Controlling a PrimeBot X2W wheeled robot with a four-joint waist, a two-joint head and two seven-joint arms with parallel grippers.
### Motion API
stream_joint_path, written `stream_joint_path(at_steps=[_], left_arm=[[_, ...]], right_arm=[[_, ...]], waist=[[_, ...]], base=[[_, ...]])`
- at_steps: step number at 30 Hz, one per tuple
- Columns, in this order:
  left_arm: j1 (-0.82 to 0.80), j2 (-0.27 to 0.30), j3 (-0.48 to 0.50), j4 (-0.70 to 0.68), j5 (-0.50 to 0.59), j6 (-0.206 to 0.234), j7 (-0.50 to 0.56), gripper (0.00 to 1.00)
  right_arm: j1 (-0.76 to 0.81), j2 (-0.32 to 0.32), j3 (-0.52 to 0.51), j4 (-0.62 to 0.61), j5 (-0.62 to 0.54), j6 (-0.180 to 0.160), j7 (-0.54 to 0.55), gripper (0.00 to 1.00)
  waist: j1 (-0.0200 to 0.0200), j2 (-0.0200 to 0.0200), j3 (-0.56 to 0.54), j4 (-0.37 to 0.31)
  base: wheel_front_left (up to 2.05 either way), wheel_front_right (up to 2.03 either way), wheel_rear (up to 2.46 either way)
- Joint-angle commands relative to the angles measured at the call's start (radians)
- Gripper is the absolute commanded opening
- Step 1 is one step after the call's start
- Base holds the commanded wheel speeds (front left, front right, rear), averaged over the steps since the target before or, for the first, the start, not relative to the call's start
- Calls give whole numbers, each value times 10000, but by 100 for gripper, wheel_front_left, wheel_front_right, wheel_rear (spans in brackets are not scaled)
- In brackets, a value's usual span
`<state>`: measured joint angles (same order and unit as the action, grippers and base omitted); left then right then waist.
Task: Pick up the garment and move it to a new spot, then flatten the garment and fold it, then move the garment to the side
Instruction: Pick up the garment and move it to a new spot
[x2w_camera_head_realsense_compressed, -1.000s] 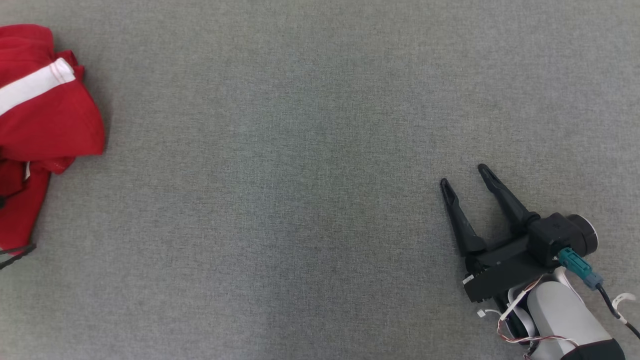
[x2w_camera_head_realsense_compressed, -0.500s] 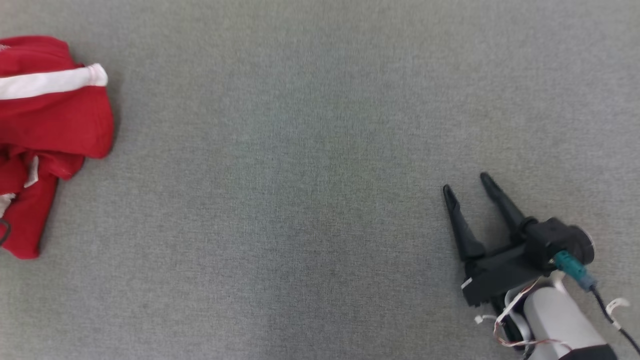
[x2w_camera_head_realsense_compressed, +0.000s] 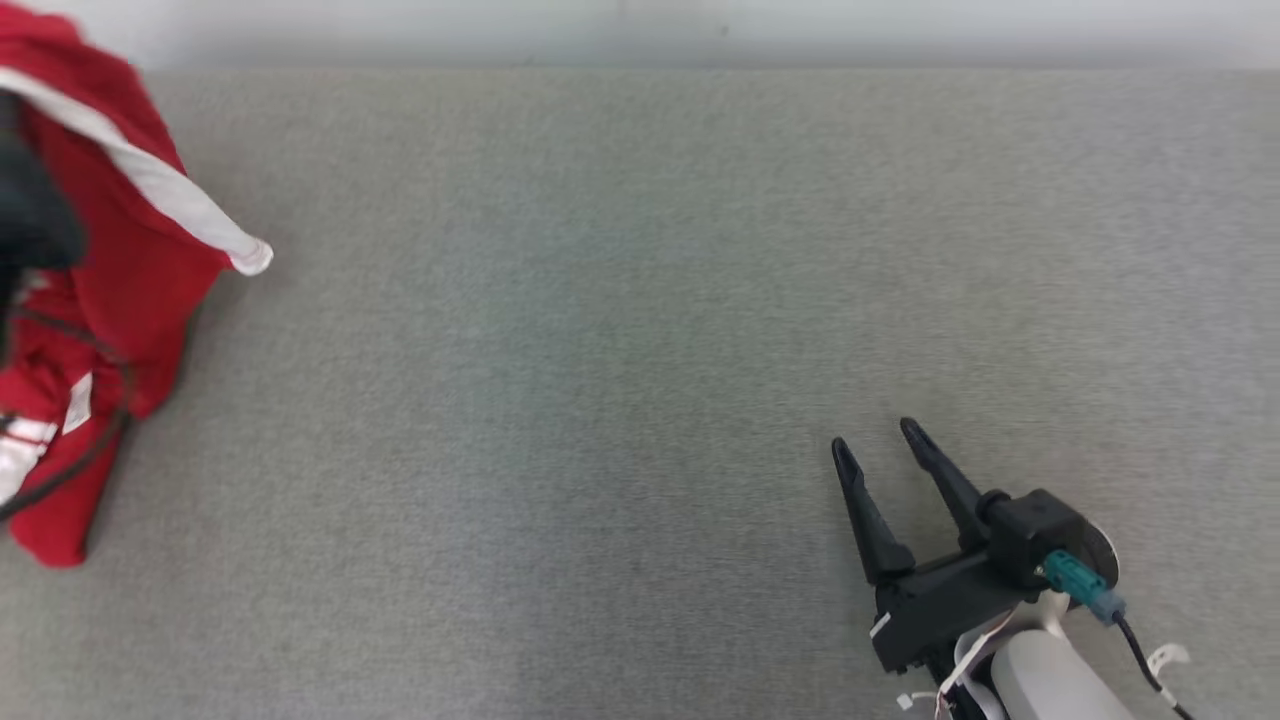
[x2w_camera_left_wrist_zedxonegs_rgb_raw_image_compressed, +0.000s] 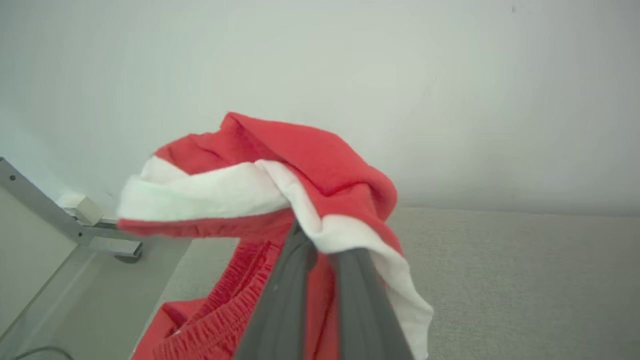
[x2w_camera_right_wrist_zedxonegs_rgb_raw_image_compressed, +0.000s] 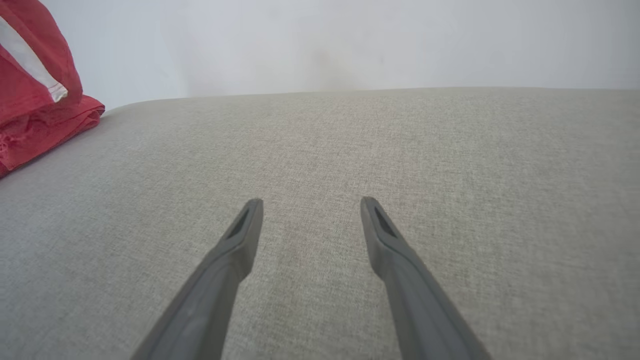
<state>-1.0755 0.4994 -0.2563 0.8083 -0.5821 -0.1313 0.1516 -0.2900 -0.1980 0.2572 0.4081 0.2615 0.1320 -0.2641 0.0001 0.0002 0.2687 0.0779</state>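
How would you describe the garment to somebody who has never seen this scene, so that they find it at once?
A grey fabric surface lies before the robot. At its left edge the garment is bunched in the shut left gripper. Bright red cloth with a white stripe sets it apart from the dark, open right gripper.

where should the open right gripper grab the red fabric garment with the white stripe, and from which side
Probably the white-striped corner of the red garment, coming from the robot's right: that tip juts out free toward the right gripper, while the left gripper pinches the bunched top.
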Motion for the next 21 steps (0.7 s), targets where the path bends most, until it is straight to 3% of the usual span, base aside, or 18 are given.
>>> stream_joint_path(at_steps=[1, 13, 21], left_arm=[[16, -225, -270, -220, -155, 15, -26, 0], [764, -1963, -1365, -835, -1704, 16, -1168, 0], [1263, -3639, -1711, -789, -2631, 14, -2577, 0]], right_arm=[[151, 57, -34, 65, 68, -22, -3, 100], [394, 527, 65, 221, 112, -22, -3, 100], [690, 771, -30, 340, 91, -22, -3, 100]], waist=[[-1, -2, -370, -385], [-1, -2, -1027, -1469], [-1, -2, -1404, -2220]], base=[[0, 0, 0], [0, 0, 0], [0, 0, 0]])
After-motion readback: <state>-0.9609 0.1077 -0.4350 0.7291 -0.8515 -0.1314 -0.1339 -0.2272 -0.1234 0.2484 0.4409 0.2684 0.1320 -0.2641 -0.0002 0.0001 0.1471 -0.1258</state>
